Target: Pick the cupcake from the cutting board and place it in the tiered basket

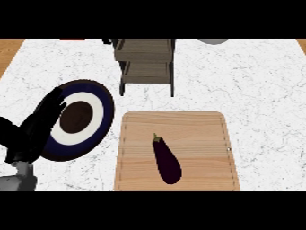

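Nearest me, at the lower left, I see the left robot hand (24,134) resting with fingers spread and pointing up, holding nothing. Its fingertips overlap the left rim of a dark blue plate (99,117). Just right of the plate on the white bench (268,90) lies the cutting board (202,130). The thing on it is an eggplant (166,161), lying lengthwise with its stem toward the far side. Farther back, apart from the board, stands the tiered basket (146,63).

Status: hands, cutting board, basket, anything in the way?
Left hand open, resting at view's left, by plate's left edge; right hand not in view. No cupcake seen: eggplant lies on cutting board. Tiered basket beyond board, nothing between.
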Tool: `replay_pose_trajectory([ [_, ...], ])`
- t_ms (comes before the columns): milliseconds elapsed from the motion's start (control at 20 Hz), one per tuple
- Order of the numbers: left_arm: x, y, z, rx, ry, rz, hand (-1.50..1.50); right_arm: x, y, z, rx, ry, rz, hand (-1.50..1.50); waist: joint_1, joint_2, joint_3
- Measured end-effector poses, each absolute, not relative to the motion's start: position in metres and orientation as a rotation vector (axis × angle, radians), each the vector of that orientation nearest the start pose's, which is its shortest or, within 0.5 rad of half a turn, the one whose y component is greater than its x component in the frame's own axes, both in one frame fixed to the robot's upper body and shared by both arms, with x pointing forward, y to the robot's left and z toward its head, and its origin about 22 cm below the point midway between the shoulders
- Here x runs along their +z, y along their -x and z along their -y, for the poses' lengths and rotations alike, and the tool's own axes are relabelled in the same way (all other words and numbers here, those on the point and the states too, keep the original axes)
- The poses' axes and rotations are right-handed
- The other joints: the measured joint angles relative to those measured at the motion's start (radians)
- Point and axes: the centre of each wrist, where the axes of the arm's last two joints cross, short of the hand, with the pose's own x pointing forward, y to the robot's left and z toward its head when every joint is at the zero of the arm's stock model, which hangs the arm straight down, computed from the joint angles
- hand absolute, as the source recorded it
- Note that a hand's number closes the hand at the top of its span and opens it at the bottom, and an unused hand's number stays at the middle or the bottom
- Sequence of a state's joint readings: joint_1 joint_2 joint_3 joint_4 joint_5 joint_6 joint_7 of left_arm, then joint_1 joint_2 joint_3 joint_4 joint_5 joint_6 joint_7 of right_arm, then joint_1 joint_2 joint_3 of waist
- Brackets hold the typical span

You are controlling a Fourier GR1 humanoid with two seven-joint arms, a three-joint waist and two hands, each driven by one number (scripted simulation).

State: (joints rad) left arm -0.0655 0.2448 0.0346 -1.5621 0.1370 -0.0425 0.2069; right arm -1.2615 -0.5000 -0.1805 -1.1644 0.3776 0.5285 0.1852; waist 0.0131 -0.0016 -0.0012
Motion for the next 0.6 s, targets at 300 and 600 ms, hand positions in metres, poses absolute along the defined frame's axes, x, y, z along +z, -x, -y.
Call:
replay_pose_trajectory([
  [300,0.034,-0.263,-0.284,-0.107,-0.064,1.422,0.0,0.401,-0.39,0.165,0.947,0.511,1.926,1.5,0.003,0.001,0.0],
  [600,0.032,-0.26,-0.286,-0.107,-0.062,1.422,0.0,0.4,-0.399,0.119,0.944,0.498,1.882,1.5,0.005,0.003,0.0],
])
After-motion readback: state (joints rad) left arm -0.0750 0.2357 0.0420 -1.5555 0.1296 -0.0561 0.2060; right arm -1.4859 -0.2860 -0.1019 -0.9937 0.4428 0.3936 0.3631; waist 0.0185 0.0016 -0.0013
